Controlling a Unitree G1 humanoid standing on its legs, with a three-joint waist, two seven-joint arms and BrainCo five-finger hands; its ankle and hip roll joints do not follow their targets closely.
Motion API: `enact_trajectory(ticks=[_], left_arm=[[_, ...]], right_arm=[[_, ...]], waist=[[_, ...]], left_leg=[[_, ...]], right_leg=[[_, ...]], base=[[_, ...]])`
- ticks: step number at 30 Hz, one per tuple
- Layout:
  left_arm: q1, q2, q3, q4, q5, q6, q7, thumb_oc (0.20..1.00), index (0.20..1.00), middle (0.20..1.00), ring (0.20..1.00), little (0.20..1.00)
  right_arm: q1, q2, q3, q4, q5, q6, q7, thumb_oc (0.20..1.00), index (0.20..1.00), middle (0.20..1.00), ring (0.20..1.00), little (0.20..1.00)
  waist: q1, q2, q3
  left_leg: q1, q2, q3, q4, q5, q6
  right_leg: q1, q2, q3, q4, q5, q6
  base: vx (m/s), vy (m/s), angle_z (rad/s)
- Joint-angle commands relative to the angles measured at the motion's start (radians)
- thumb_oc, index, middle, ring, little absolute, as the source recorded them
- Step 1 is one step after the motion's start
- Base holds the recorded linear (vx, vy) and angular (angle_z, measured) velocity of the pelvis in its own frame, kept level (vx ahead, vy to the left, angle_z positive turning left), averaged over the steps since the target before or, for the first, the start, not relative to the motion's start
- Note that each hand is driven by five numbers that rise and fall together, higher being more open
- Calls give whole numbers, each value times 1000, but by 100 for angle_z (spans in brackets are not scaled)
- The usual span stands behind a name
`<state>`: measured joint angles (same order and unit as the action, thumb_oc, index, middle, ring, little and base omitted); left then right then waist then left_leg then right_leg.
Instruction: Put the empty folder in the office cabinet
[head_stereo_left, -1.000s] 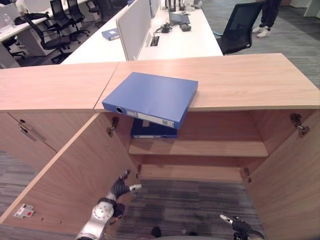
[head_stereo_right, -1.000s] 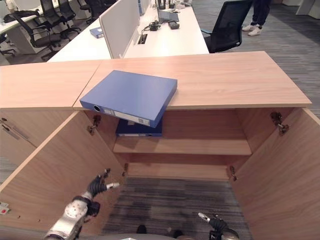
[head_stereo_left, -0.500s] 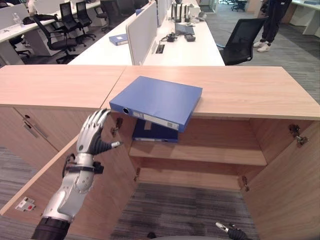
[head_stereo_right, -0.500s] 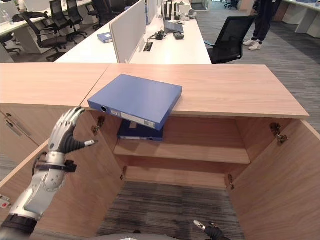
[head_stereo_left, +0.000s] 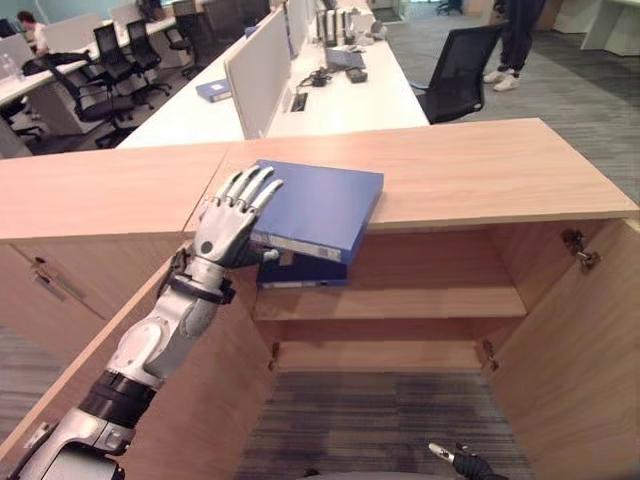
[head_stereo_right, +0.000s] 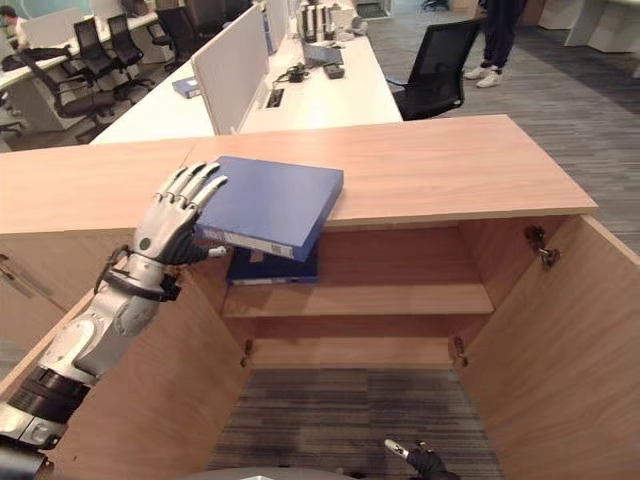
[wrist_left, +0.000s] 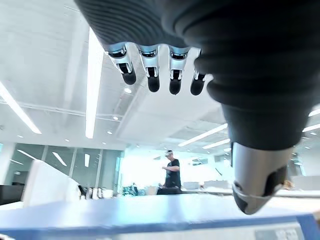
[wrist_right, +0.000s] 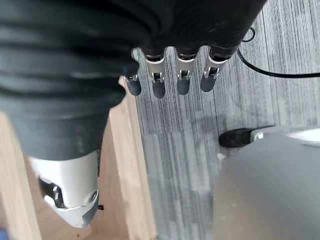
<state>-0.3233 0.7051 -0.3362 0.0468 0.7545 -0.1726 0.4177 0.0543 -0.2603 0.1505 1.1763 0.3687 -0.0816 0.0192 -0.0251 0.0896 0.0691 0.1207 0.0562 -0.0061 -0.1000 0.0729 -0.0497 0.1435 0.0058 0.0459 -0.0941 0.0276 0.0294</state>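
My left hand (head_stereo_left: 228, 222) is raised at the near left corner of the blue folder (head_stereo_left: 322, 205), fingers (head_stereo_left: 252, 185) straight and spread above its cover, thumb (head_stereo_left: 262, 256) out under the spine edge. I am not gripping it; from my left wrist view the fingertips (wrist_left: 150, 80) hang over the blue cover (wrist_left: 150, 212) with a gap, so I cannot tell whether any part of the hand touches the folder.

The folder lies flat on the cabinet top (head_stereo_left: 480, 165), turned at an angle, its spine corner jutting past the front edge over the open compartment. Just below it, on the upper shelf (head_stereo_left: 400, 300) inside the cabinet, a second blue folder (head_stereo_left: 300, 275) lies flat at the left end. The left door (head_stereo_left: 195, 370) and the right door (head_stereo_left: 580, 350) both stand wide open.

My right hand (wrist_right: 170, 80) hangs low over the grey carpet (wrist_right: 190, 135) beside the right door's edge, fingers straight and relaxed, holding nothing.

Beyond the cabinet stand white desks (head_stereo_left: 330, 95) and a black office chair (head_stereo_left: 460, 70), with a person's legs (head_stereo_left: 512, 40) behind it.
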Motion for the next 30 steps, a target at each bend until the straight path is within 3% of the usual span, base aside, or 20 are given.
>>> enact_trajectory(ticks=[1, 18, 30], left_arm=[[-135, 4, -5, 81, -41, 2, 2, 1000, 1000, 1000, 1000, 1000], [-171, -53, -80, 260, -85, 23, -14, 1000, 1000, 1000, 1000, 1000], [-273, -62, -138, 393, -46, 73, 9, 1000, 1000, 1000, 1000, 1000]], right_arm=[[-32, 0, 8, 8, -14, -19, -6, 1000, 1000, 1000, 1000, 1000], [-7, -4, -54, 53, 30, -16, -28, 1000, 1000, 1000, 1000, 1000], [-6, -8, -51, 63, 48, -14, -29, 1000, 1000, 1000, 1000, 1000]], waist=[[-8, -46, 21], [-45, -50, 16], [-64, -63, 11]], left_leg=[[40, 23, 4, 13, -99, -43], [50, 30, 48, 13, -107, -44], [60, 38, 64, 13, -112, -49]], right_leg=[[36, -88, -15, 28, -83, 96], [28, -88, 17, 21, -73, 102], [26, -82, 29, 25, -73, 103]], base=[[4, -3, -4], [2, 5, -8], [1, 3, -3]])
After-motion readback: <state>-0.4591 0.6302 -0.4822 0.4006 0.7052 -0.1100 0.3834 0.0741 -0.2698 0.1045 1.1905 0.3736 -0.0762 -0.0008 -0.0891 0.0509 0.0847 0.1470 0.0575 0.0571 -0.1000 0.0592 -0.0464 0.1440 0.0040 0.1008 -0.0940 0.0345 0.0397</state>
